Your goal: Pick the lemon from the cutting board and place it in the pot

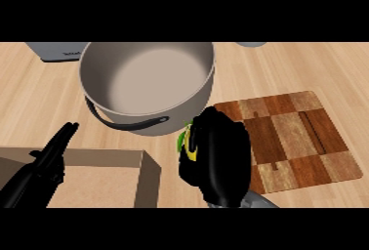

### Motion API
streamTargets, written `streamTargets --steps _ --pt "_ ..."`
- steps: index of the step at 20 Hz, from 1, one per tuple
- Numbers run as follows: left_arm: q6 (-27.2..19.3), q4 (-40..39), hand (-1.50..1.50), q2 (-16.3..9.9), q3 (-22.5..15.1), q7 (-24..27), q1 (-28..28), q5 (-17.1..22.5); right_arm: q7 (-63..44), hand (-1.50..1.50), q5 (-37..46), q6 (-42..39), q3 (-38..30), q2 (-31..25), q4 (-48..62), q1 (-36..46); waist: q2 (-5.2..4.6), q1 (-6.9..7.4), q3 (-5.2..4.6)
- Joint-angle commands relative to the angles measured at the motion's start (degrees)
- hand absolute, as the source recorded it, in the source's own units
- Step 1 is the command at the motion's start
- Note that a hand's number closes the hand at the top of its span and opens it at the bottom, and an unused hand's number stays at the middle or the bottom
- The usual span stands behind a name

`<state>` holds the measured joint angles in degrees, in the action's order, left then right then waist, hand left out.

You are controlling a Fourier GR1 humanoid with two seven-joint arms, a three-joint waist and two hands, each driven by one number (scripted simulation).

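A large grey pot [108,105] with a black handle stands at the upper middle of the counter, its inside bare. My right hand [216,154] hovers just below the pot's right rim, at the left edge of the checkered wooden cutting board [296,136]. Its fingers are curled round the lemon [190,144], of which only a yellow-green sliver shows at the hand's left side. My left hand [54,154] rests at the lower left, fingers straight and pointing up toward the pot.
A light wooden box [144,178] with an open top sits at the lower left under my left hand. A grey appliance [54,51] stands at the top left, and a grey object [251,44] peeks in at the top edge.
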<state>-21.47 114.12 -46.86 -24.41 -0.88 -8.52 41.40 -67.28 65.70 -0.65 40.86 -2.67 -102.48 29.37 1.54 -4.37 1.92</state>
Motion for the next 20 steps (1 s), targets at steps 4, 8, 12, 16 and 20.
streamTargets --steps 4,8,12,16,20 --pt "1.71 -5.42 0.00 5.67 -6.01 -1.09 3.86 0.02 -9.97 1.50 -0.24 -6.09 -6.07 2.58 -5.78 11.31 -1.64 1.74 -2.14" --pt "1.80 -7.19 0.00 5.68 -6.13 -1.27 5.99 -0.24 -9.71 1.50 -3.25 -6.16 -9.71 2.61 -3.55 17.25 -1.96 2.29 -2.17" --pt "2.28 -5.85 0.00 5.82 -6.34 -1.82 7.06 0.85 -7.48 1.50 -5.89 -6.69 -14.92 2.62 2.23 21.80 -2.35 2.77 -2.18" --pt "2.18 -6.47 0.00 6.50 -7.37 -1.44 8.14 0.13 -5.02 1.50 -8.79 -5.81 -19.65 2.63 8.57 26.50 -2.65 3.38 -2.16" --pt "1.38 -7.19 0.00 6.66 -8.07 -2.70 10.02 -0.15 -0.16 1.50 -10.47 -4.26 -24.95 2.64 15.93 31.31 -2.74 3.71 -2.05"
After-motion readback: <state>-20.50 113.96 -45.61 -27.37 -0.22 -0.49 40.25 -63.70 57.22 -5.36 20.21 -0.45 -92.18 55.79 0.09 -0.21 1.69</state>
